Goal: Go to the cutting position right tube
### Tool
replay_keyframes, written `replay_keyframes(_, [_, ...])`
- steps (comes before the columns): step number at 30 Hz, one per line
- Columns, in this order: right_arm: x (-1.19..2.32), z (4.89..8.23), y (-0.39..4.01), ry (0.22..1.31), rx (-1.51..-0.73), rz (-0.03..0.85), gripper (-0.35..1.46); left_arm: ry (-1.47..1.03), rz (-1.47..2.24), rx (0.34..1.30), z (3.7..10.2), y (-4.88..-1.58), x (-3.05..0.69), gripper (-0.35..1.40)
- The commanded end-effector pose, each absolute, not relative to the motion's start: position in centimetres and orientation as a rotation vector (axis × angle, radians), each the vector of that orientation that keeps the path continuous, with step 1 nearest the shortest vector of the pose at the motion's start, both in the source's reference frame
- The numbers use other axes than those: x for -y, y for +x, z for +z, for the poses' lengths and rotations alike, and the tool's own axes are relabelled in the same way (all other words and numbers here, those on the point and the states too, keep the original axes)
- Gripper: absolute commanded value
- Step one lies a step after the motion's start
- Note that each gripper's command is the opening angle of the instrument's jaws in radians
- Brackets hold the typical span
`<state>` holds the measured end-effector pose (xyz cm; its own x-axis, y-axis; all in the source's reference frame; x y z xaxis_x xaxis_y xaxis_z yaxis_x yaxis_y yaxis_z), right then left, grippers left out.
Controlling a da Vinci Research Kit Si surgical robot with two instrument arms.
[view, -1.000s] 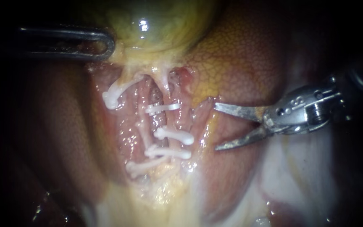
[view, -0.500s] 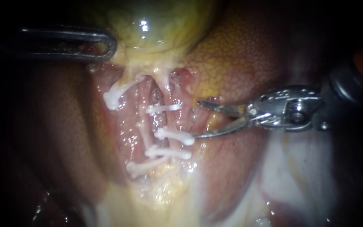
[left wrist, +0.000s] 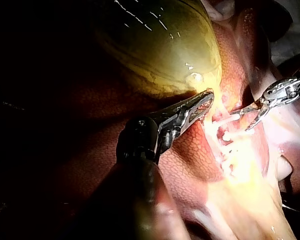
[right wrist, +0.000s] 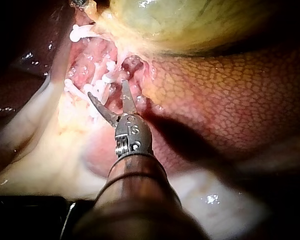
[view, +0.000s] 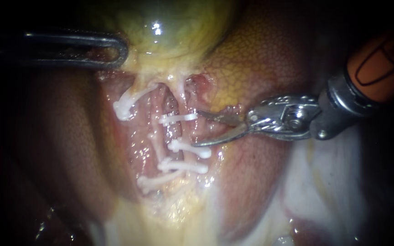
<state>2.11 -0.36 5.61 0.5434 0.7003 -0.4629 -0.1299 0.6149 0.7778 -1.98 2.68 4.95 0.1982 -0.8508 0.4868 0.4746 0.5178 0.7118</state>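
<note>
The right tube (view: 184, 133) runs down from the gallbladder (view: 174, 27) and carries three white clips (view: 177, 118). My right instrument (view: 197, 129) comes in from the right with its two blades open. The blade tips lie at the tube's right side, level with the gap between the upper clip and the middle clip (view: 189, 148). In the right wrist view the open blades (right wrist: 109, 92) point at the clipped tubes. My left instrument (view: 111, 50) is shut on the gallbladder's lower edge at the upper left, as the left wrist view (left wrist: 200, 102) also shows.
The left tube (view: 153, 136) lies beside the right one, with white clips (view: 125, 105) near its top and bottom. Mottled liver (view: 261, 59) lies under the right instrument's shaft. Pale fatty tissue (view: 178, 214) spreads below the tubes.
My right instrument has moved left across the liver to the right tube, and its blades have narrowed but stay open. The left instrument has held still.
</note>
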Motion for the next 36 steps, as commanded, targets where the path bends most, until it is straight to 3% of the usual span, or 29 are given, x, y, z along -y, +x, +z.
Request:
replay_keyframes(1, [0.37,5.62,2.14,0.766,-0.862,0.548,1.02,0.457,-0.973,0.987,4.95,-1.98,-2.68,-0.35])
replay_keyframes(8, [0.38,5.79,2.23,0.844,-0.889,0.530,0.99,0.456,-0.973,0.987,4.95,-1.98,-2.67,-0.35])
replay_keyframes(21, [0.33,5.94,2.36,1.035,-1.084,0.434,0.89,0.455,-0.973,0.987,4.96,-1.99,-2.67,-0.35])
replay_keyframes(36, [0.41,6.13,2.77,1.102,-1.261,0.359,0.83,0.455,-0.974,0.987,4.95,-2.00,-2.67,-0.35])
